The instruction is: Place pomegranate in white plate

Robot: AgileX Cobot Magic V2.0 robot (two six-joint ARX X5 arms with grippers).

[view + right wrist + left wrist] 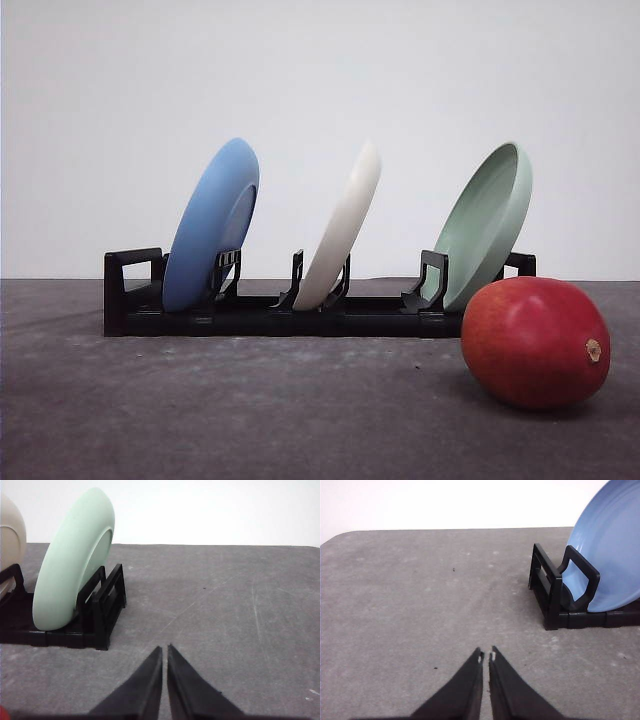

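A black rack (300,310) stands across the far middle of the grey table (200,420), and it holds three plates on edge, each tilted to the right in its own slot so that they stay apart. Leftmost is the blue plate (210,225), its rim caught by the rack's end bracket, as the left wrist view also shows (605,550). The left gripper (486,656) hovers low over bare table to the near left of that rack end, its fingers pressed together with nothing between them. In the middle slot stands the white plate (345,225), and since it is on edge rather than lying flat, it probably has to come out of the rack before any fruit can rest in it. The green plate (487,225) leans in the right slot. The right gripper (164,650) is likewise closed and empty, low over the table near the rack's right end, with the green plate (72,560) just beyond it. The pomegranate (535,342) lies on the table at the near right, in front of the green plate and just beside the rack's right end, its tan nub pointing right; neither gripper touches it. The rack's uprights crowd the white plate's lower part on both sides, so reaching it there looks tight.
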